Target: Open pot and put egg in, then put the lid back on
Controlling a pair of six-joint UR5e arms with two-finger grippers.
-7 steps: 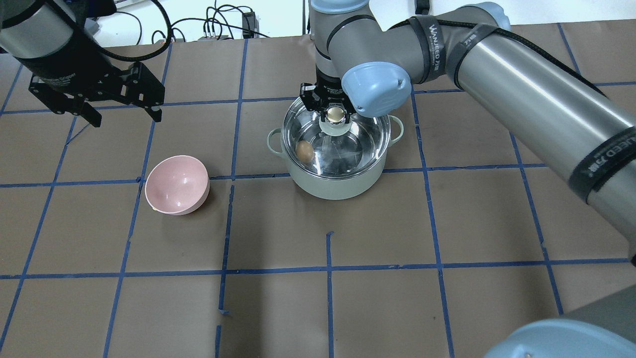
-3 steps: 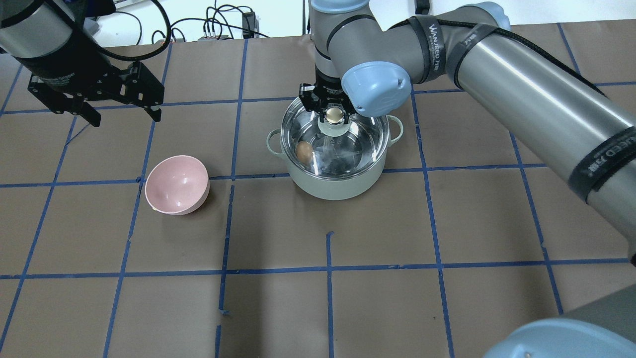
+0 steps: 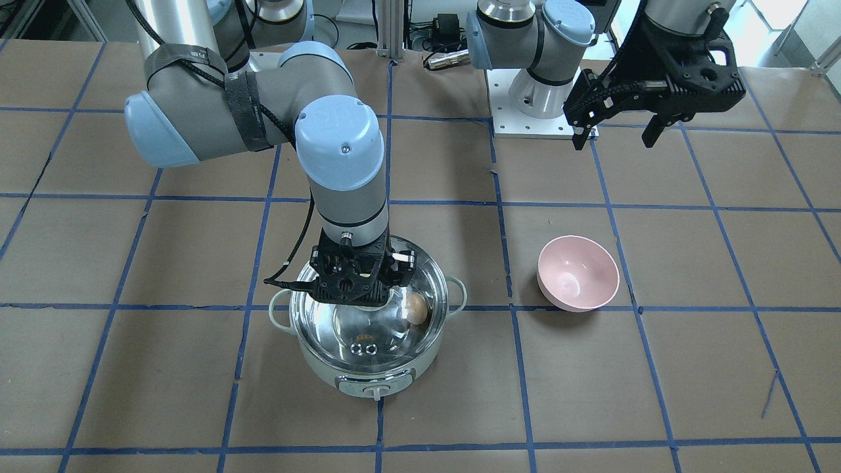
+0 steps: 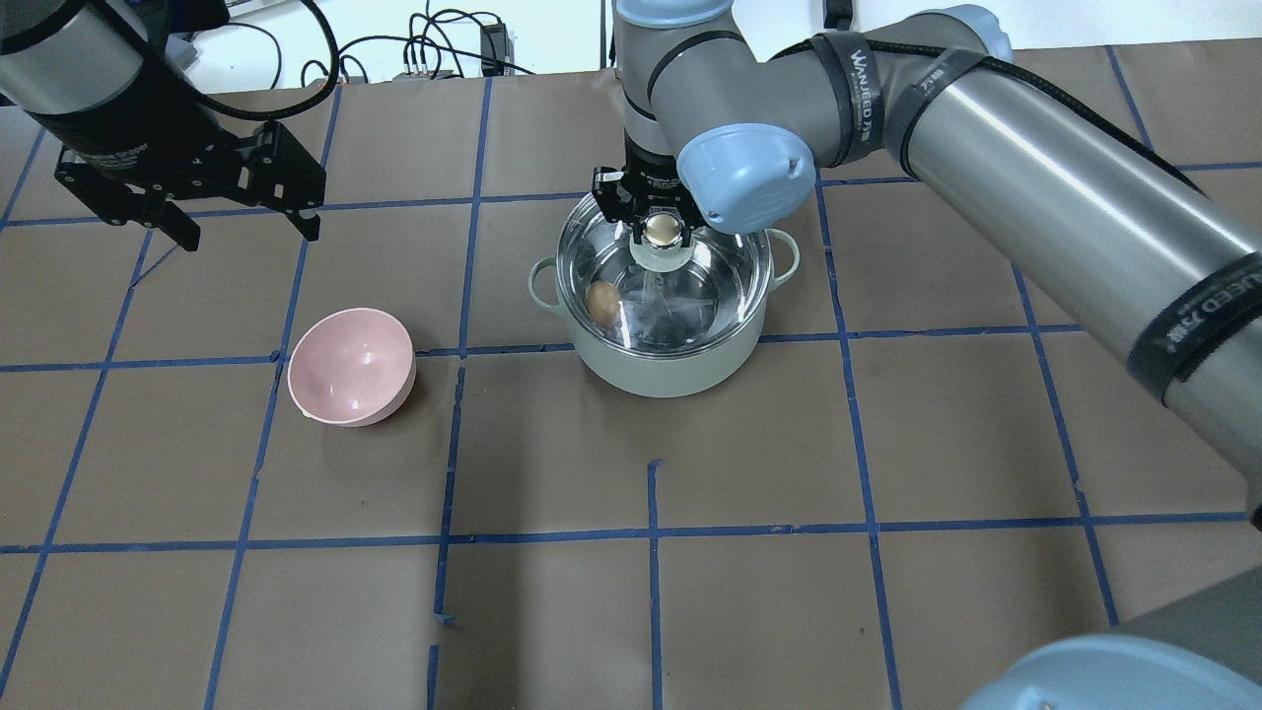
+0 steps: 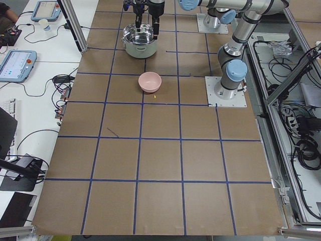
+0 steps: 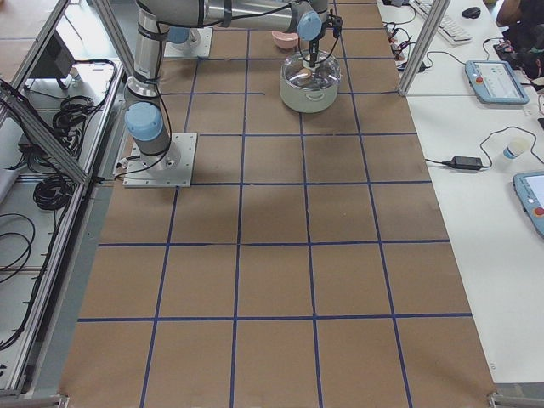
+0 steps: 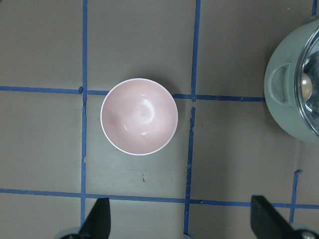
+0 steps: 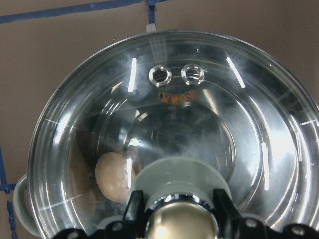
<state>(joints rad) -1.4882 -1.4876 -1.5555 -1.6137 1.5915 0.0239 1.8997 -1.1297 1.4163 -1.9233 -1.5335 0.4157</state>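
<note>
The mint-green pot (image 4: pixel 670 370) stands mid-table; it also shows in the front view (image 3: pixel 328 371). The light-brown egg (image 4: pixel 603 300) lies inside it on the steel floor, seen through the glass in the right wrist view (image 8: pixel 113 177). The clear glass lid (image 4: pixel 720 286) sits over the pot's rim; I cannot tell whether it rests fully. My right gripper (image 4: pixel 663 225) is shut on the lid's knob (image 8: pixel 179 219), a finger on each side. My left gripper (image 4: pixel 250 237) is open and empty, high above the table to the far left.
An empty pink bowl (image 4: pixel 353 365) sits on the brown paper left of the pot, below my left gripper in the left wrist view (image 7: pixel 139 117). Blue tape lines grid the table. Cables lie past the far edge.
The right gripper with the lid has stayed almost still over the pot. The left gripper has not moved.
</note>
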